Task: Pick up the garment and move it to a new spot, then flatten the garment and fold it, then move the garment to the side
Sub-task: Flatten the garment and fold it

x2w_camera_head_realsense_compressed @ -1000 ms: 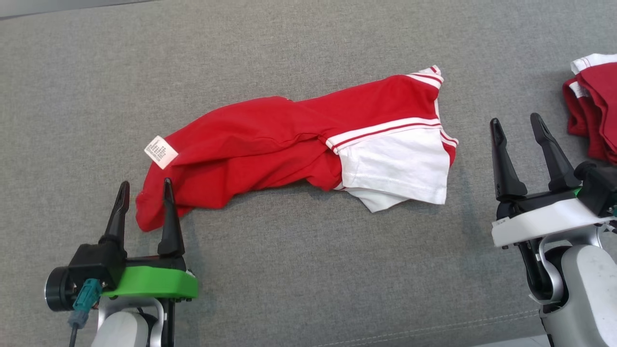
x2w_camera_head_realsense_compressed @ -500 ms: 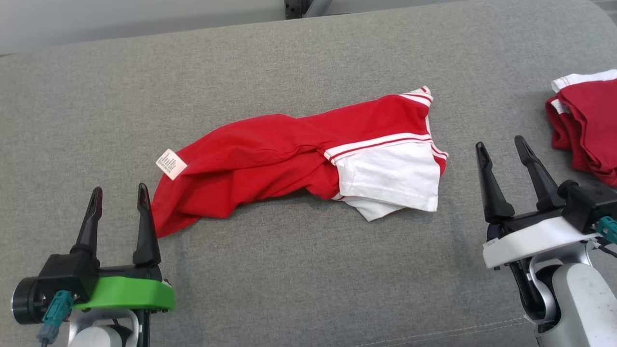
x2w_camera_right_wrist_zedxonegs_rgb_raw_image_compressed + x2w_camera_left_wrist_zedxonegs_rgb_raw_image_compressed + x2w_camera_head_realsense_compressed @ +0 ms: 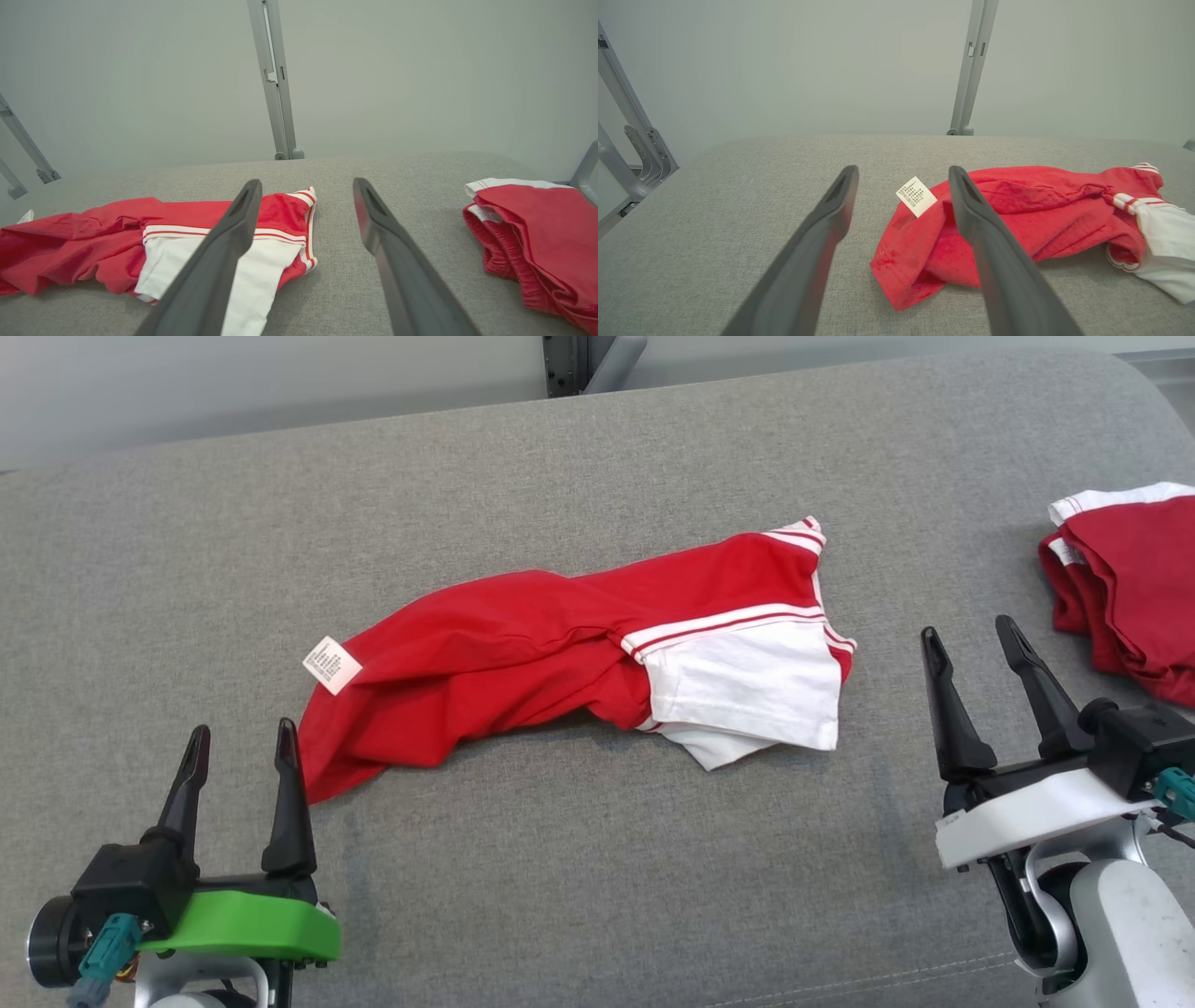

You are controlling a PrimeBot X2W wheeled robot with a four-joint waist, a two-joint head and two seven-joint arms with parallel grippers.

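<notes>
Garment (image 3: 560,644), red with a white panel, lies crumpled mid-counter (image 3: 597,896) in my head view. The left tool (image 3: 242,726) sits just near of its left end and the right tool (image 3: 965,627) off its right end, both spread and empty. Left wrist view: I see its white label (image 3: 916,196) between the fingers. Right wrist view: the white panel lies left, and a second red pile (image 3: 537,224) lies right.

The crumpled red-and-white fabric garment (image 3: 523,653) lies at the middle of the grey cloth-covered table (image 3: 597,859). A folded dark-red cloth pile (image 3: 1130,588) lies well apart to its right. The left end effector (image 3: 242,728) is just beside the garment's left end. The right end effector (image 3: 965,627) is before the gap between them.
</notes>
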